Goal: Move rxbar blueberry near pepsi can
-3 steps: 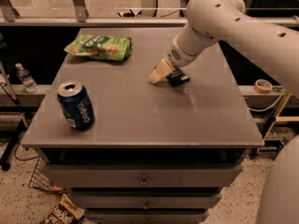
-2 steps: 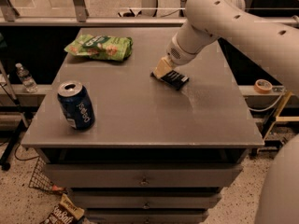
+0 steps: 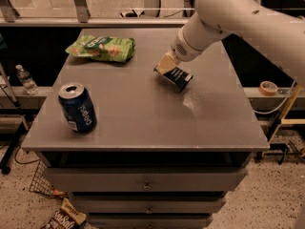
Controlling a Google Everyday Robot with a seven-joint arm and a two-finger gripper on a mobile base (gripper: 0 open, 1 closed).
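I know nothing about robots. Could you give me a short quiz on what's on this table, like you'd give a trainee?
1. True or false: the pepsi can stands upright near the front left corner of the table.
2. What is the gripper holding? A) the pepsi can B) the rxbar blueberry C) nothing
3. Which item lies at the table's far left corner?

Key: 1 true; 2 B; 3 the green chip bag.
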